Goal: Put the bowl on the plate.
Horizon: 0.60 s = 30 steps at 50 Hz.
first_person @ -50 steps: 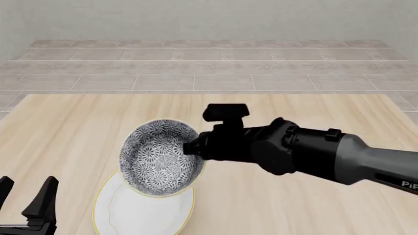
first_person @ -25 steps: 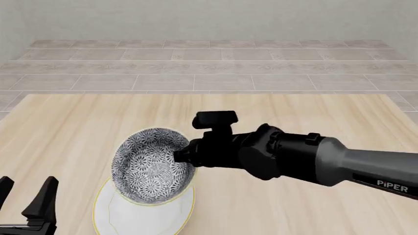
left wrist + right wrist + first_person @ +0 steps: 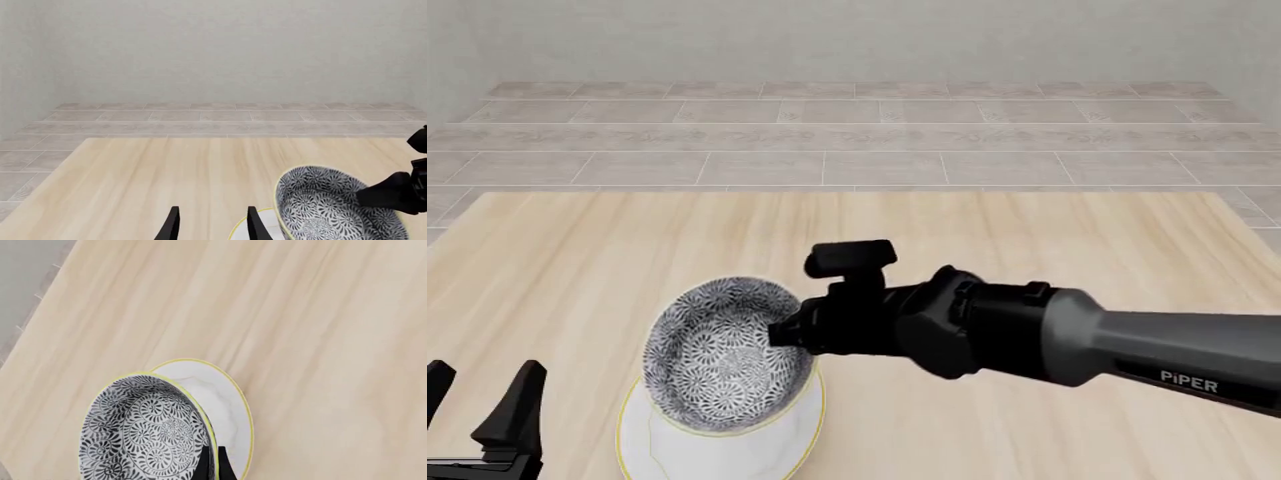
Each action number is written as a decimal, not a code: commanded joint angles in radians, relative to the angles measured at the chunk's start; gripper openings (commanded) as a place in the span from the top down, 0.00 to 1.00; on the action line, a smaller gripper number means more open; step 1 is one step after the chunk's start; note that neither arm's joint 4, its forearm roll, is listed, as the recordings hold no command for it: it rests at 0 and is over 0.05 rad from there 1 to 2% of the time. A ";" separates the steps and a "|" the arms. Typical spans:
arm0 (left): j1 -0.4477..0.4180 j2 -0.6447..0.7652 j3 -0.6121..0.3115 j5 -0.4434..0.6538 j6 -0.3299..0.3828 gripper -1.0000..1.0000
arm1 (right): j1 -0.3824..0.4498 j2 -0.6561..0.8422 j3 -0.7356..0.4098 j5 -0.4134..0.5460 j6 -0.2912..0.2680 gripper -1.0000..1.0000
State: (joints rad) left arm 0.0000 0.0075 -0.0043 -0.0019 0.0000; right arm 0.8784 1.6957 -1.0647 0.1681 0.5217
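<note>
The bowl (image 3: 723, 352), patterned in dark blue-grey and white with a pale rim, hangs tilted just over the white, gold-rimmed plate (image 3: 721, 445) near the table's front left. My right gripper (image 3: 787, 334) is shut on the bowl's right rim. The right wrist view shows the bowl (image 3: 143, 432) above the plate (image 3: 220, 405), with the fingers (image 3: 212, 467) pinching the rim. Whether the bowl touches the plate I cannot tell. My left gripper (image 3: 478, 405) stands open at the front left corner, holding nothing. In the left wrist view the bowl (image 3: 327, 210) lies to the right of the open gripper (image 3: 211, 225).
The wooden table (image 3: 1028, 240) extends back to a tiled floor strip and a grey wall. My right arm (image 3: 1068, 335) reaches across from the right, low over the table.
The right gripper has carried the bowl down and to the left, closer over the plate. The left gripper has not moved.
</note>
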 commanded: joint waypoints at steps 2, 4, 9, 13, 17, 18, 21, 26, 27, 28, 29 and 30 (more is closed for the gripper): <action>0.000 0.000 0.000 0.000 0.000 0.00 | 0.013 0.020 -0.008 -0.016 0.008 1.00; 0.000 0.000 0.000 0.000 0.000 0.00 | 0.014 0.022 -0.008 -0.017 0.009 1.00; 0.000 0.000 0.000 0.000 0.000 0.00 | 0.016 0.025 -0.007 -0.021 0.009 1.00; 0.000 0.000 0.000 0.000 0.000 0.00 | 0.015 0.028 -0.009 -0.021 0.006 1.00; 0.000 0.000 0.000 0.000 0.000 0.00 | 0.015 0.036 -0.010 -0.026 0.005 1.00; 0.000 0.000 0.000 0.000 0.000 0.00 | 0.015 0.036 -0.010 -0.026 0.005 1.00; 0.000 0.000 0.000 0.000 0.000 0.00 | 0.014 0.041 -0.013 -0.027 0.003 1.00; 0.000 0.000 0.000 0.000 0.000 0.00 | 0.019 0.052 -0.013 -0.032 0.010 1.00; 0.000 0.000 0.000 0.000 0.000 0.00 | 0.019 0.052 -0.014 -0.032 0.010 1.00; 0.000 0.000 0.000 0.000 0.000 0.00 | 0.019 0.054 -0.014 -0.033 0.010 1.00; 0.000 0.000 0.000 0.000 0.000 0.00 | 0.020 0.056 -0.015 -0.033 0.010 1.00; 0.000 0.000 0.000 0.000 0.000 0.00 | 0.020 0.058 -0.016 -0.034 0.009 1.00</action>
State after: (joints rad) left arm 0.0000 0.0075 -0.0043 -0.0019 0.0000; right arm 0.8940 1.7418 -1.0720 0.1429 0.5270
